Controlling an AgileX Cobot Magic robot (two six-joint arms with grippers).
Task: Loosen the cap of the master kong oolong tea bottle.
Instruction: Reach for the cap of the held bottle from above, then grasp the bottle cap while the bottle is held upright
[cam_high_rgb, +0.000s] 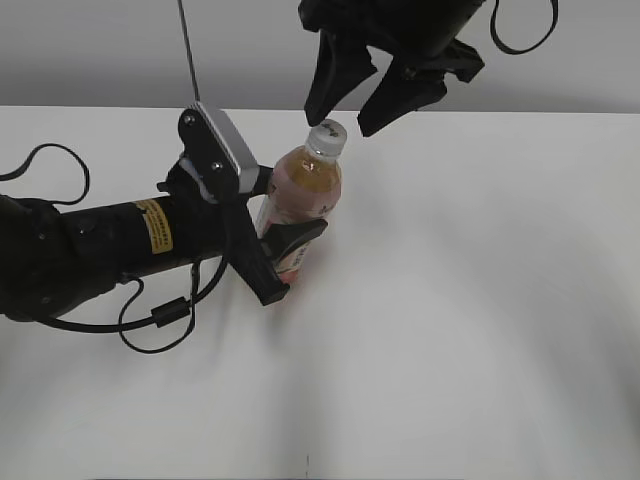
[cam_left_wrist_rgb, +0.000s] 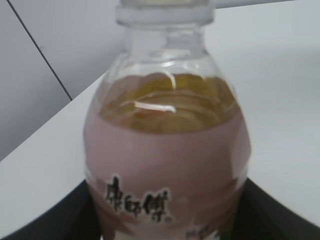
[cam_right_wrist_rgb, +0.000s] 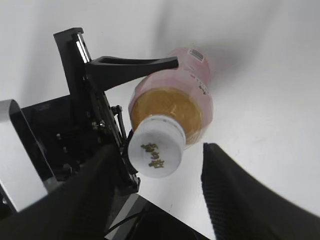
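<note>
Both sets of fingers differ — left fingers (cam_high_rgb: 285, 255) clamp the bottle (cam_high_rgb: 305, 195), right fingers (cam_high_rgb: 325, 85) spread just above the cap (cam_high_rgb: 327, 134)

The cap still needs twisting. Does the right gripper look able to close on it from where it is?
Probably yes: the right gripper hangs open just above the cap, nothing between them, while the left gripper clamps the bottle lower down.

A plain white table (cam_high_rgb: 480, 330) fills most of the frame, softly lit, with faint shadows near the lower edge. Across the top runs a pale grey wall (cam_high_rgb: 120, 50), crossed by a thin dark line (cam_high_rgb: 186, 50).
</note>
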